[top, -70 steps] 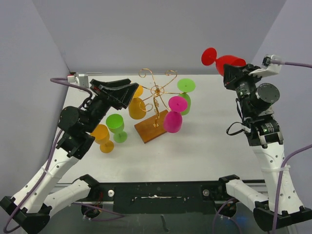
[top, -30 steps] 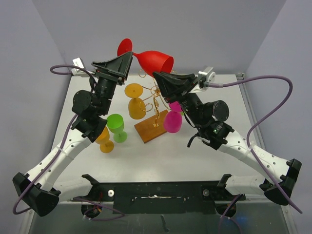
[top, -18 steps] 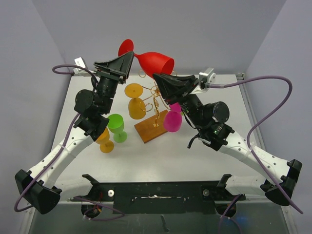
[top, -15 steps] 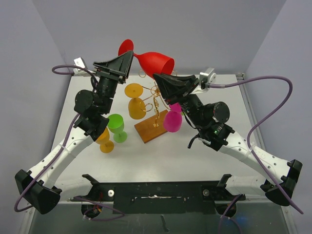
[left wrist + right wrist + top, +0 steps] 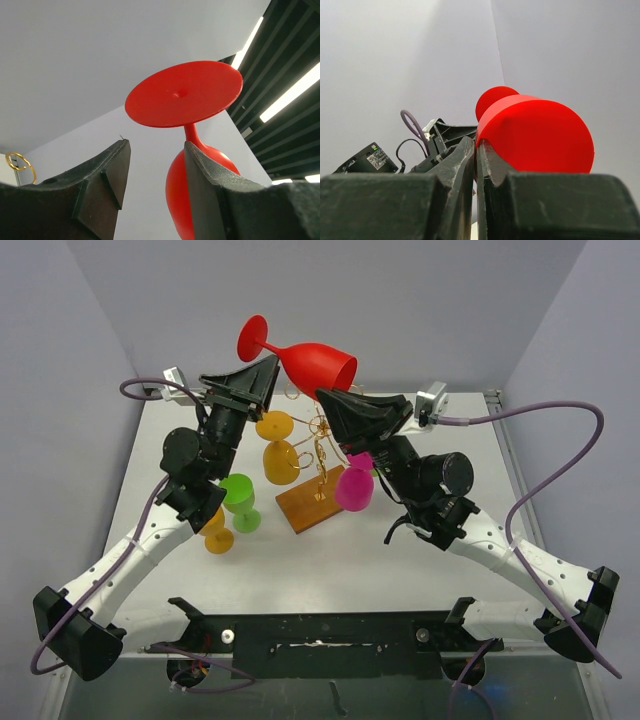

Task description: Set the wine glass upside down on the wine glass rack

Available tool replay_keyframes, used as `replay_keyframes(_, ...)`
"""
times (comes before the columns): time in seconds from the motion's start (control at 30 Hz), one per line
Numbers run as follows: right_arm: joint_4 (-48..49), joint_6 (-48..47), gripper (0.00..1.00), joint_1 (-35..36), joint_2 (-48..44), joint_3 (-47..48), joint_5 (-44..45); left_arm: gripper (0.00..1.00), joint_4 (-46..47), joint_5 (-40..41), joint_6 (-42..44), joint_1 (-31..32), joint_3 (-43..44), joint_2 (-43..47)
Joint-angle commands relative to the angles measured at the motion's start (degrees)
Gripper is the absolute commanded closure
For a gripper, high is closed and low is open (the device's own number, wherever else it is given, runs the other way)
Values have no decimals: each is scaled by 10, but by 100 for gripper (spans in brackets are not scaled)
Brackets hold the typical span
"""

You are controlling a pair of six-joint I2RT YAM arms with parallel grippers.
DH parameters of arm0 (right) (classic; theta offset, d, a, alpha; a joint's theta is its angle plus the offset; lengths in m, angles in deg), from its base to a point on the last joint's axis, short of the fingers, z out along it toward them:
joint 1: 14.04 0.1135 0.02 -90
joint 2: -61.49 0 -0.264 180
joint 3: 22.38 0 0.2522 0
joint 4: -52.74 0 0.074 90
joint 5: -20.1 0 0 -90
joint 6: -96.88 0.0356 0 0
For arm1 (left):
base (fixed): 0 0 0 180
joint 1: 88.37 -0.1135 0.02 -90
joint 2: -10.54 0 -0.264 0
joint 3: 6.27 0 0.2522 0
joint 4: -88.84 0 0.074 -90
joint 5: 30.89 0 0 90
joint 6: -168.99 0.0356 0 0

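Red wine glass (image 5: 318,365) held sideways above wine glass rack (image 5: 305,508), foot toward 10 o'clock. Bowl rim clamped by right gripper (image 5: 323,396); stem flanked by parted left gripper (image 5: 271,362); both arms raised.

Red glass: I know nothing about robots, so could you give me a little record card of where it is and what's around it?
Red glass: held up in the air, tipped sideways, foot toward the left arm
Right gripper: shut on its rim
Left gripper: open, beside the stem, not gripping
Rack: orange glass and pink glass hang on it upside down
Table: green glass stands upright, left of the rack
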Motion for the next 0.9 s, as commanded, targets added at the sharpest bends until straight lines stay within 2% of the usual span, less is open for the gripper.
replay_keyframes(0.0,31,-6,100,5,0,14,-20,54,17,-3,-3,-2,10,18)
replay_keyframes(0.3,8,8,100,5,-19,-9,3,53,52,-11,-3,-2,0,20)
replay_keyframes(0.4,4,10,100,5,-17,-5,-3,61,55,-10,-6,-3,-1,20)
replay_keyframes(0.47,2,11,100,5,-15,-4,-13,63,51,-12,-4,-2,4,18)
replay_keyframes(0.87,-20,27,100,5,-29,-13,-48,62,66,-1,-17,-2,8,10)
